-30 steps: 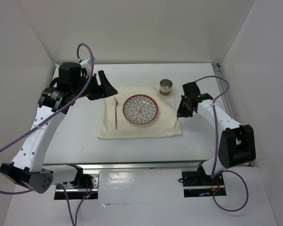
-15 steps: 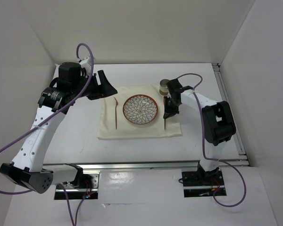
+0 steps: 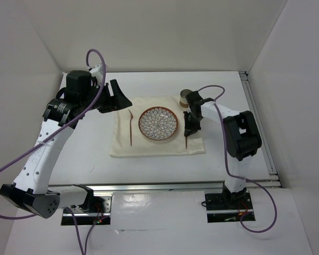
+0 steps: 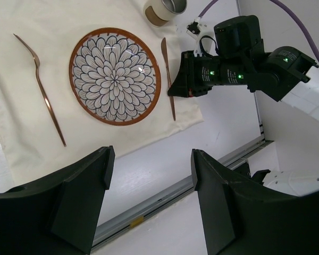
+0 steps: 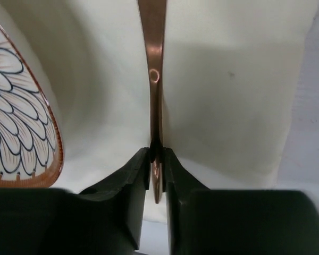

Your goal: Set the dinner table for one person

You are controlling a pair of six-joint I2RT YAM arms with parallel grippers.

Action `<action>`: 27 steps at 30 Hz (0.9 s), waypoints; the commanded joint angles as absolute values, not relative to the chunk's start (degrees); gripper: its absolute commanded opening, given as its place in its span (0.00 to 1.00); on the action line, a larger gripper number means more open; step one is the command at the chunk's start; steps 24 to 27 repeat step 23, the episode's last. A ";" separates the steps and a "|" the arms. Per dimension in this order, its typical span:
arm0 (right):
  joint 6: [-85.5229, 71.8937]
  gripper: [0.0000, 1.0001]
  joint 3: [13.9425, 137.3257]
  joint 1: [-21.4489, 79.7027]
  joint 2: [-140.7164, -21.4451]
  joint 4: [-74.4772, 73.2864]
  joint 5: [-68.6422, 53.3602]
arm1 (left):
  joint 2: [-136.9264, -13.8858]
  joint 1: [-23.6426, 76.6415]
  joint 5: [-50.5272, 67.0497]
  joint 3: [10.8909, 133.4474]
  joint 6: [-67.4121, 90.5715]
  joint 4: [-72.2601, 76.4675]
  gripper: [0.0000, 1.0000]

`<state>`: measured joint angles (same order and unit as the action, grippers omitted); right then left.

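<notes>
**Knife beside the plate, right fingers flanking it**

The dinner table [image 3: 159, 167] is the broad white top that fills the floor of the white-walled booth, with the arm bases along its near rail. A cream cloth [image 3: 122, 146] lies flat on its middle. A flower-patterned plate [image 3: 158, 124] sits on the cloth, with a copper fork [image 3: 131, 127] lying to its left. A copper knife [image 3: 187, 139] lies to its right, close to the rim. A small metal cup [image 3: 185, 98] stands at the cloth's far right corner.

The right gripper [image 5: 156, 154] is down over the knife. Its two fingertips sit narrowly on either side of the knife's thin end, and I cannot tell whether they pinch it or have let go. The left gripper [image 4: 150, 156] hangs above the cloth's far left corner, spread wide and holding nothing.
</notes>
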<state>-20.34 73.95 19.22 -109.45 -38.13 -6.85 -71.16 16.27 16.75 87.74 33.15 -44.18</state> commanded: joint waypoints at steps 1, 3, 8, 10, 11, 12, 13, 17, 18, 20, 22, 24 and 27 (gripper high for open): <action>-21.09 0.26 75.94 19.78 -108.20 -37.27 -4.66 | -69.96 16.00 16.44 88.68 32.26 -43.51 0.76; -21.70 0.52 75.94 19.78 -106.97 -37.27 -4.05 | -69.96 16.00 16.44 88.68 32.26 -43.51 0.76; -21.71 0.73 78.30 19.78 -100.03 -40.51 -0.80 | -69.96 16.00 16.44 88.68 32.26 -43.51 0.76; -23.37 0.88 79.45 19.78 -95.39 -42.79 3.41 | -69.96 16.00 15.91 88.68 32.26 -43.51 0.76; -24.16 0.93 79.45 19.78 -93.62 -43.76 5.52 | -69.96 16.00 15.91 88.68 31.73 -44.03 0.76; -26.00 0.99 79.45 18.99 -91.95 -44.55 7.54 | -69.96 16.00 15.30 89.20 31.73 -44.03 0.76; -26.89 1.00 79.45 18.03 -90.11 -45.26 11.30 | -69.96 16.00 14.60 89.21 31.73 -44.56 0.76; -30.31 1.00 77.61 13.98 -80.35 -49.12 16.52 | -69.96 16.00 13.54 89.82 30.68 -45.09 0.76; -30.84 1.00 77.61 13.28 -78.85 -49.13 17.92 | -69.96 16.00 13.01 89.82 30.67 -45.09 0.76; -30.85 1.00 76.20 11.26 -74.98 -50.53 18.46 | -69.96 16.00 13.01 89.82 30.67 -45.09 0.76; -31.38 1.00 74.37 9.33 -72.78 -51.32 19.42 | -69.96 16.00 12.48 89.82 30.67 -45.09 0.76; -30.68 1.00 73.75 9.32 -70.60 -51.33 19.42 | -69.96 16.00 12.48 89.82 30.67 -45.09 0.76; -30.68 1.00 73.75 9.32 -70.60 -51.33 19.42 | -69.96 16.00 12.48 89.82 30.67 -45.09 0.76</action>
